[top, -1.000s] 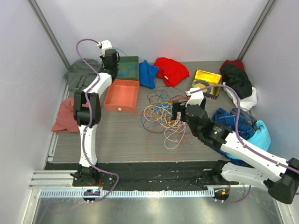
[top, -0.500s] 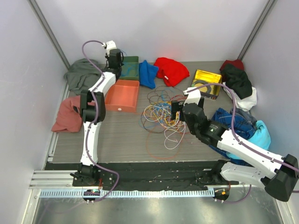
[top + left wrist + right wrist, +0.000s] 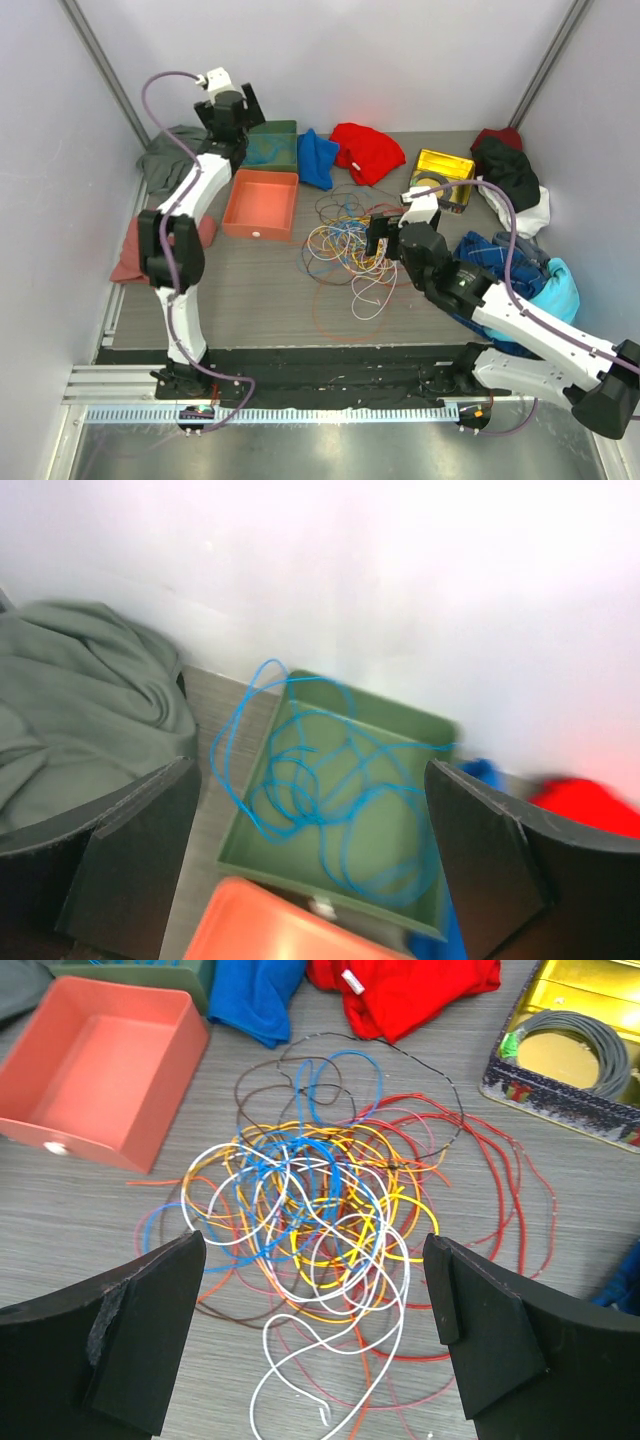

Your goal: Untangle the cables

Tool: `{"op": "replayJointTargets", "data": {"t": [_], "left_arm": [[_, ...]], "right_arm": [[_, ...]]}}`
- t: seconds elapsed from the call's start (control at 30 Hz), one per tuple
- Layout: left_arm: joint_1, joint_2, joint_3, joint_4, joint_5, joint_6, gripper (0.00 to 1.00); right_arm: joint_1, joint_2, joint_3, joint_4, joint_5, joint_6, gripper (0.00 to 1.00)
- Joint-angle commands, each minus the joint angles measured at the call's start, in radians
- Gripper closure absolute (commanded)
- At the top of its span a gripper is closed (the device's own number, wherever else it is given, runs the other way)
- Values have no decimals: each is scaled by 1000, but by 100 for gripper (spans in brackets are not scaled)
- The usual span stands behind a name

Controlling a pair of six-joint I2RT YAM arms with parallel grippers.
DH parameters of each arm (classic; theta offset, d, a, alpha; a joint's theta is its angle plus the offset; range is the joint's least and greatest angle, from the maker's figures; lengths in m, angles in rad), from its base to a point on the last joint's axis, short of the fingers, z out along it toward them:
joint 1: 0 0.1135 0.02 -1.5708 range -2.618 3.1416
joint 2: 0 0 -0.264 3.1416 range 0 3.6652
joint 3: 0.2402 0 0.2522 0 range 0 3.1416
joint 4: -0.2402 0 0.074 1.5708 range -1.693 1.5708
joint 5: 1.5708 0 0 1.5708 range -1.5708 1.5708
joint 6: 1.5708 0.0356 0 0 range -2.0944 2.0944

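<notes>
Grippers, two: left gripper [image 3: 315,865] lifted above the green tray [image 3: 425,725], jaws just sprung wide, empty; right gripper [image 3: 315,1340] equally wide, empty, over the heap of cables [image 3: 320,1220] mid-table. Trays, two: green tray, orange tray [image 3: 95,1060]. One blue cable [image 3: 310,800], freshly dropped into the green tray: apparently one strand sorted, heap remaining.

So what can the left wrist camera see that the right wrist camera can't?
Only the left wrist view shows the blue cable lying in loops in the green tray. Only the right wrist view shows the big pile of tangled cables and the gold tin holding a grey coil. Both views show the orange bin and the red cloth.
</notes>
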Motion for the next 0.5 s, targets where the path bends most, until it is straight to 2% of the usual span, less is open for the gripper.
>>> {"op": "replayJointTargets", "data": {"t": [0.0,0.03,0.17,0.23,0.27,0.3,0.37,0.4,0.47], "left_arm": [[-40,-297,-157,45,37,-78,1],[-49,-333,-235,42,45,-88,0],[-149,-484,-392,17,26,-68,0],[-221,-543,-431,48,-142,43,0],[-299,-552,-438,69,-181,99,0],[-318,-557,-432,59,-181,125,0],[-330,-552,-394,-10,-167,75,0],[-324,-540,-379,-106,-169,-6,0],[-286,-528,-360,-183,-137,-86,0]], "right_arm": [[-5,-48,-16,43,-26,65,0],[-5,-53,-25,43,-27,86,0],[-5,-82,-45,43,-44,131,0],[-5,-99,-56,40,-53,151,0],[-3,-105,-61,40,-55,169,0],[-5,-113,-65,41,-64,175,0],[-5,-131,-77,43,-75,197,0],[-5,-137,-81,41,-87,201,0],[-3,-153,-81,31,-93,217,0]]}}
